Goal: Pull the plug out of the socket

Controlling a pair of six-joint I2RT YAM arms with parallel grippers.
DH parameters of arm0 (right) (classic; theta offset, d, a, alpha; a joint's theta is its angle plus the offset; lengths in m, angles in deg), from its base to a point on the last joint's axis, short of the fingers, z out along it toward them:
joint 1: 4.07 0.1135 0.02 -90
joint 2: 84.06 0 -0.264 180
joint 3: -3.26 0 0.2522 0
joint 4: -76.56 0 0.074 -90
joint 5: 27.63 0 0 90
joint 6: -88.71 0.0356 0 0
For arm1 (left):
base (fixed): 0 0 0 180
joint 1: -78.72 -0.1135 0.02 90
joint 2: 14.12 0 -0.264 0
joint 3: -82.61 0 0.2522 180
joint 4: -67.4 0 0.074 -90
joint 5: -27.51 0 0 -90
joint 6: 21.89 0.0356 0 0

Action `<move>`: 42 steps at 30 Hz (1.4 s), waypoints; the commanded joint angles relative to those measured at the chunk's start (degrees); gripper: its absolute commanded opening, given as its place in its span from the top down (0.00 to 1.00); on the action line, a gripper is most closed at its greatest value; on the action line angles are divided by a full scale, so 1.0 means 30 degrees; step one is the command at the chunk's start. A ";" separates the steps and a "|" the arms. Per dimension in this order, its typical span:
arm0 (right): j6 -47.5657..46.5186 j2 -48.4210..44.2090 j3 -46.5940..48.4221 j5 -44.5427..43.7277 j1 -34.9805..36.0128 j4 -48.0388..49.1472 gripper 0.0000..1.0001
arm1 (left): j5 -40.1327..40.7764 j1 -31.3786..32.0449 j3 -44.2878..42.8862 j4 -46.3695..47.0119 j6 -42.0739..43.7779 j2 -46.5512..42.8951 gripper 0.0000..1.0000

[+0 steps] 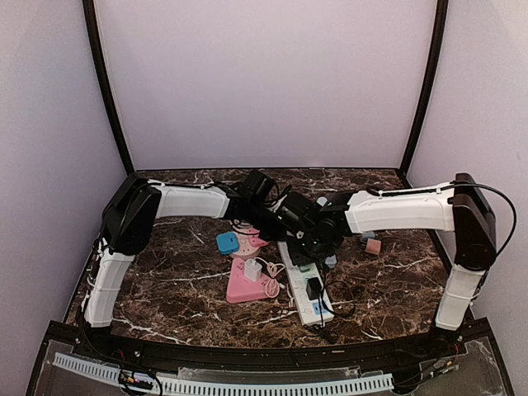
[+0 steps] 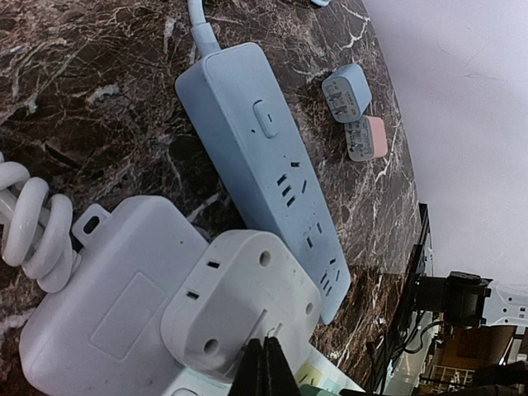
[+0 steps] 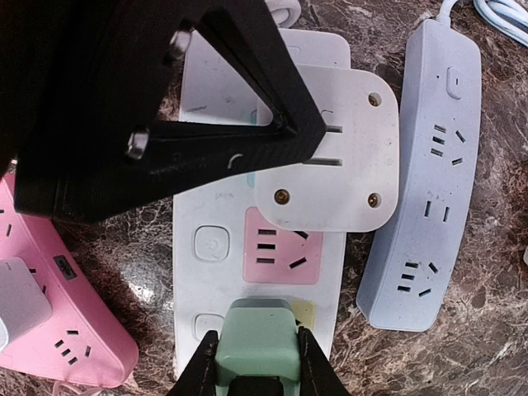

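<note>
A mint-green plug (image 3: 256, 340) sits on the yellow socket panel of a white power strip (image 3: 216, 247), just below its pink socket panel (image 3: 280, 252). My right gripper (image 3: 256, 356) is shut on the plug, one finger on each side. My left gripper (image 2: 264, 353) is shut with nothing between its fingers. Its tips press on a white square adapter (image 2: 239, 301) that lies on the same strip, beyond the plug. In the top view the two grippers, left (image 1: 285, 229) and right (image 1: 309, 252), meet over the strip (image 1: 307, 289) at mid-table.
A grey-blue power strip (image 3: 429, 181) lies right beside the white one. A pink strip (image 1: 247, 280) with a white charger lies to the left. A black plug (image 1: 313, 289) sits nearer on the white strip. Two small chargers (image 2: 356, 115) rest at the right.
</note>
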 commanded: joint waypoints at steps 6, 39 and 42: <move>0.0335 -0.1596 -0.0023 0.0420 -0.0396 0.0417 0.97 | 0.2014 0.0154 0.0352 -0.3049 0.0663 0.0897 1.00; -0.1069 -1.1102 -0.6979 0.2601 -0.8297 0.2025 0.94 | 0.1259 0.0166 -0.1098 -0.3670 0.0672 0.0678 1.00; -0.1098 -1.1730 -0.8398 0.5012 -0.9576 0.3538 0.93 | 0.1208 0.0167 -0.1290 -0.3764 0.0631 0.0671 1.00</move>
